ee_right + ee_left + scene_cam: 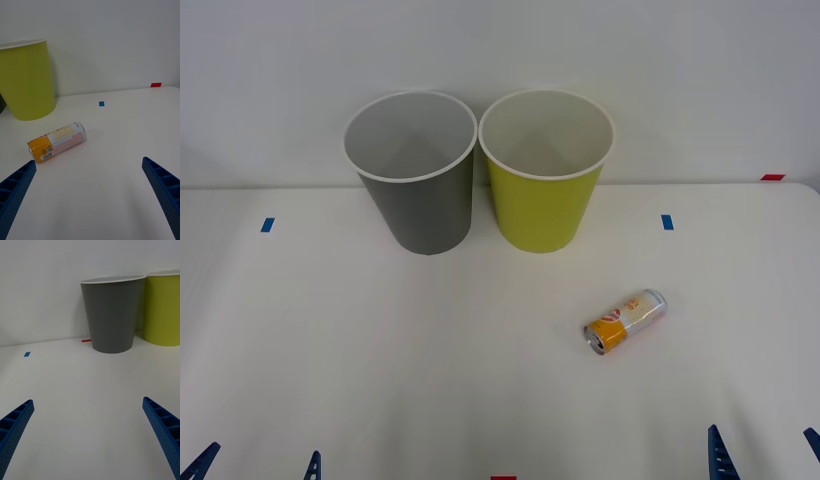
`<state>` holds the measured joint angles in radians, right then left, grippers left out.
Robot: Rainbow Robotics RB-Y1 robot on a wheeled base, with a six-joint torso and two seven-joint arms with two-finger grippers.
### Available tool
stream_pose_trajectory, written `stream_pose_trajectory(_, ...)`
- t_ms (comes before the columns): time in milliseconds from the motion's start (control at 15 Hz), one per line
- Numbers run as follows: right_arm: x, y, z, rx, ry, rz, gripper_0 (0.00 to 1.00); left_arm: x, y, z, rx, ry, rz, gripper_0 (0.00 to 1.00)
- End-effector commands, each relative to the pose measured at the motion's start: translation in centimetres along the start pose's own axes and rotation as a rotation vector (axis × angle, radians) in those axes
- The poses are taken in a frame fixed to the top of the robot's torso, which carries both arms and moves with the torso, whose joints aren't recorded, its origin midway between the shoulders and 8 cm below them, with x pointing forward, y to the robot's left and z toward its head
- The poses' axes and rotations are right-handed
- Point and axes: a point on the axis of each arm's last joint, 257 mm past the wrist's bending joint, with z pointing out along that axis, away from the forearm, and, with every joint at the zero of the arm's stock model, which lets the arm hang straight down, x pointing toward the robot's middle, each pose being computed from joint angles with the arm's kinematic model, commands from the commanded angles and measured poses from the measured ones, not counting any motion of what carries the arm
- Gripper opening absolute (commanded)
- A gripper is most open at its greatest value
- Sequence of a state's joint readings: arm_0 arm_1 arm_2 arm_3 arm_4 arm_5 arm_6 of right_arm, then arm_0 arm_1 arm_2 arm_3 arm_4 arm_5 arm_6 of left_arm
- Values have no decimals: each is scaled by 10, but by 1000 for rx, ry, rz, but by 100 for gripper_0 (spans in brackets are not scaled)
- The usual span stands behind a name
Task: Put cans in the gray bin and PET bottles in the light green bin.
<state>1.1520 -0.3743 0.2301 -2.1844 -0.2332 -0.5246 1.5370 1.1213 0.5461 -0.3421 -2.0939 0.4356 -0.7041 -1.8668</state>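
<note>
A slim silver can (pixel 626 321) with an orange-yellow label lies on its side on the white table, right of centre; the right wrist view shows the can (pixel 57 141) ahead of my right fingers. The gray bin (pixel 417 175) and the light green bin (pixel 545 172) stand upright side by side at the back, both with nothing visible inside. My right gripper (pixel 765 455) is open at the front right edge, well short of the can. At the front left, my left gripper (pixel 255 465) is open too, facing the gray bin (pixel 111 313). No PET bottles are in view.
Small blue tape marks (pixel 267 224) (pixel 667 221) sit on the table left and right of the bins. A red mark (pixel 772 177) lies at the far right table edge, another at the front edge (pixel 502 478). A white wall stands behind the bins.
</note>
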Motion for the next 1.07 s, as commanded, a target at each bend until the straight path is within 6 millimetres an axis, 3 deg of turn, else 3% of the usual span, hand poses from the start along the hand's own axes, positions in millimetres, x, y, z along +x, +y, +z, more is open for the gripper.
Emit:
stream_pose_trajectory(67,0,0,0,0,0,0,98,0,0,0,0,0,0,100)
stream_pose_trajectory(1067,0,0,0,0,0,0,98,0,0,0,0,0,0,100)
